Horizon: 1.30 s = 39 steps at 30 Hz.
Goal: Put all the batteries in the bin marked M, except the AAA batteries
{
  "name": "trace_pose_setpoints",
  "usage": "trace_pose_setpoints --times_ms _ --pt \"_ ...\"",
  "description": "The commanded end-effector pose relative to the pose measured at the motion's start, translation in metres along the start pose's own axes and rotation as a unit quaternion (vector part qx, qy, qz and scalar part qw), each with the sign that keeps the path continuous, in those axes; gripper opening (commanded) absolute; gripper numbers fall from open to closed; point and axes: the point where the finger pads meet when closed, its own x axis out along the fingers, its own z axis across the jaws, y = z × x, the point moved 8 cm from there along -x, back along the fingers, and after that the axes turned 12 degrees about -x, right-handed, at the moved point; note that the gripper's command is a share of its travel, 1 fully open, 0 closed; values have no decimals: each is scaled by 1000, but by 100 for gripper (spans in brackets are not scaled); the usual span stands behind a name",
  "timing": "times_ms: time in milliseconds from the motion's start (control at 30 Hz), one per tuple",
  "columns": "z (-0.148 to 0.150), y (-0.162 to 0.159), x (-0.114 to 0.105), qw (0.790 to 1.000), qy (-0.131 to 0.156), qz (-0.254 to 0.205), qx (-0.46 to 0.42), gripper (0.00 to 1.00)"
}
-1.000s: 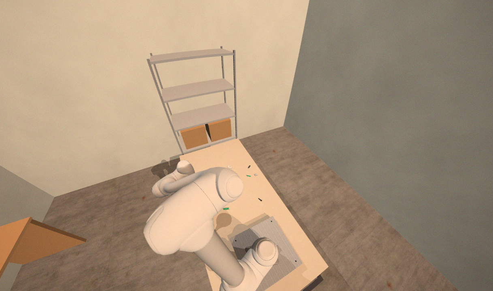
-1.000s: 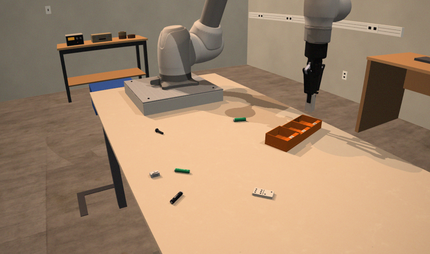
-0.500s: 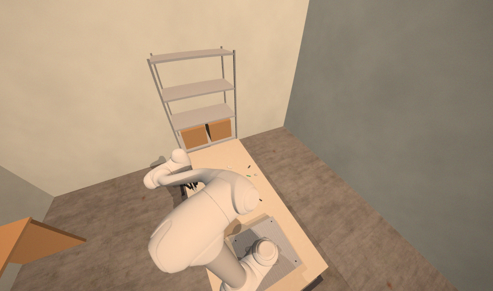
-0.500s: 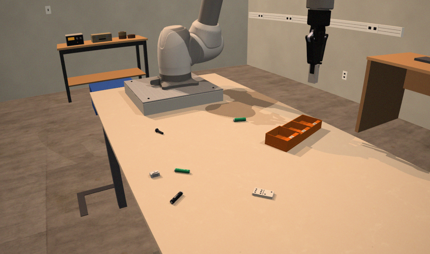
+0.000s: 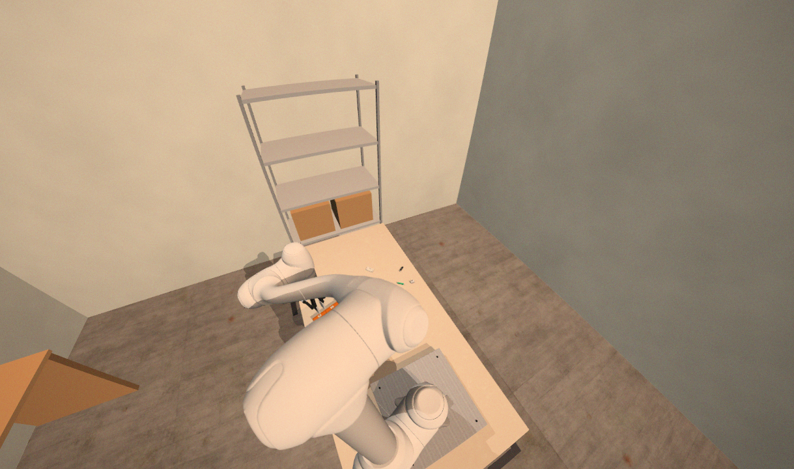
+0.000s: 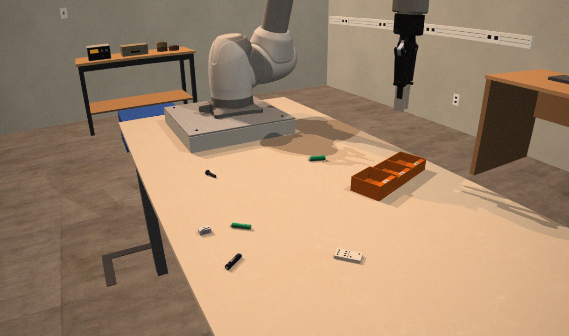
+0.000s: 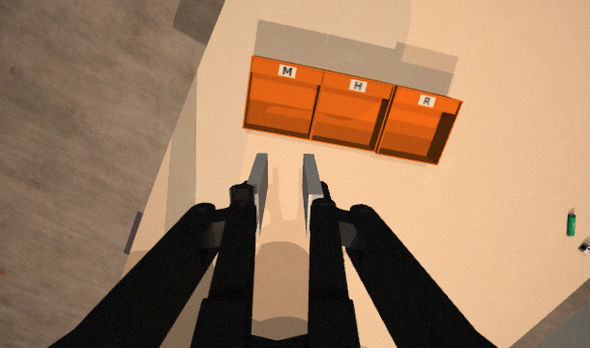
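Note:
The orange tray [image 7: 352, 109] [image 6: 388, 174] has three bins marked M [image 7: 281, 99], H and R, and it stands flat near the table's edge. I see nothing inside the bins. My gripper [image 7: 284, 170] hangs high above the table beside bin M, also seen in the exterior view [image 6: 399, 102]. Its fingers stand a little apart with nothing between them. A green battery [image 6: 317, 158] lies between the robot base and the tray. Another green battery [image 6: 240, 225] and a black battery [image 6: 233, 261] lie near the table's other side. The green one also shows in the wrist view [image 7: 571, 224].
A small black object [image 6: 210, 173], a grey ribbed block [image 6: 204, 230] and a white domino [image 6: 347, 254] lie on the table. The grey robot base plate [image 6: 229, 125] stands at the far end. The tray sits close to the table's edge.

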Motion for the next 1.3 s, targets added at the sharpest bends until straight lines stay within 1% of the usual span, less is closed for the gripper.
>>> trace_pose_setpoints --times_ms 0,33,67,267,533,600,633,667,967,1067,1267 --pt "4 -27 11 998 2 3 -62 26" --pt "4 -27 11 998 2 3 -62 26" --pt "5 -35 15 994 2 3 -109 26" --pt "11 -80 35 981 0 1 -196 26" --pt "19 -140 61 948 -1 0 -318 26" --pt "19 -140 61 948 -1 0 -318 26" --pt "20 -148 65 933 1 3 -359 26" --pt "21 -156 68 929 2 5 -370 26" --pt "31 -227 98 928 2 5 -373 26" --pt "32 -232 98 928 2 5 -373 26" --pt "32 -230 98 928 2 5 -373 26"
